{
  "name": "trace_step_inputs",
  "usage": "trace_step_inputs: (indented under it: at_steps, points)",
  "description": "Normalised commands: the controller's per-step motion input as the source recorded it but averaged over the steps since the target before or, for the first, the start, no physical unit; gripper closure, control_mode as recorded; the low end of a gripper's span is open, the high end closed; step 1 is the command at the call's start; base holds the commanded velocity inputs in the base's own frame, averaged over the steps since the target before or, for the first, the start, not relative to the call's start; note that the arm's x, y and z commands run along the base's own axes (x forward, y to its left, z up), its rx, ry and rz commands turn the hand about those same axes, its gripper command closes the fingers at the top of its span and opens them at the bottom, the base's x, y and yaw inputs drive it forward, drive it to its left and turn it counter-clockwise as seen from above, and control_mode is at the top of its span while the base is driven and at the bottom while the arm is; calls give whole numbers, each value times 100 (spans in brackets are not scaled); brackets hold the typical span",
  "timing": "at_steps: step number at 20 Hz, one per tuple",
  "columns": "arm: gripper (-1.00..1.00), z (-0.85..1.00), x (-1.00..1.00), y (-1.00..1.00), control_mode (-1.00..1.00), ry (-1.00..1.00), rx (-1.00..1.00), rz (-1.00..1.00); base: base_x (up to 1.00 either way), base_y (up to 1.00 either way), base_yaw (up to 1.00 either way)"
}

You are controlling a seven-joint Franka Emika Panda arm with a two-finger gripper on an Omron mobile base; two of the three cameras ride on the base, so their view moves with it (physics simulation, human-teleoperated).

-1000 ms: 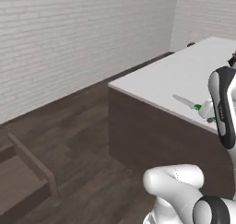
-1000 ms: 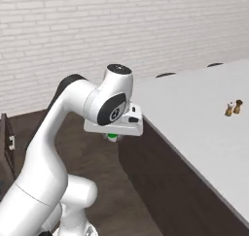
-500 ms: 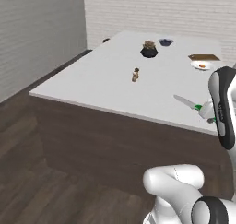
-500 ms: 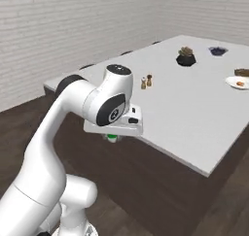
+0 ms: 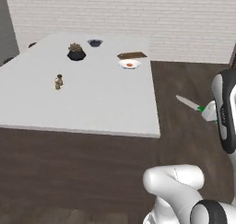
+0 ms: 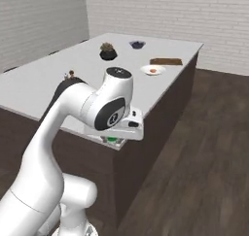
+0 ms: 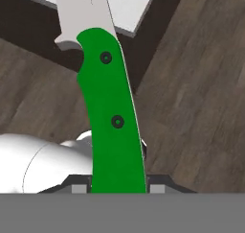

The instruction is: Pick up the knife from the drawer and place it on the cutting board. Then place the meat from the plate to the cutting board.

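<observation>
Fingers [image 7: 81, 189] pinch the butt end of the knife [image 7: 112, 126], its green handle running up between them, pale blade pointing away over the wooden floor [image 7: 191, 107] beside the table [image 5: 92, 98]. No writing shows on it. Far across the table, the plate [image 5: 129, 64] carries the meat [image 5: 130, 64], touching the cutting board [image 5: 132, 55] behind.

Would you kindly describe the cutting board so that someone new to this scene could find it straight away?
Start at the large white counter and look to its far right corner. There a round white plate holding a small orange-red lump sits near the edge, and the cutting board lies just beyond it. It is the only thin, flat, brown rectangle there; the dark blue bowl nearby is round.
</observation>
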Motion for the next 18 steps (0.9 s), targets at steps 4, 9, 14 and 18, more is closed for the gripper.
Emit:
trace_step_inputs:
  at_steps: [4,9,14,18]
  points:
    - [100,0,0,0,100,0,0,0,77,-100,-27]
    - [100,0,0,0,100,0,0,0,99,-100,-12]
    - [100,0,0,0,100,0,0,0,100,-97,3]
    - [100,0,0,0,100,0,0,0,100,-71,31]
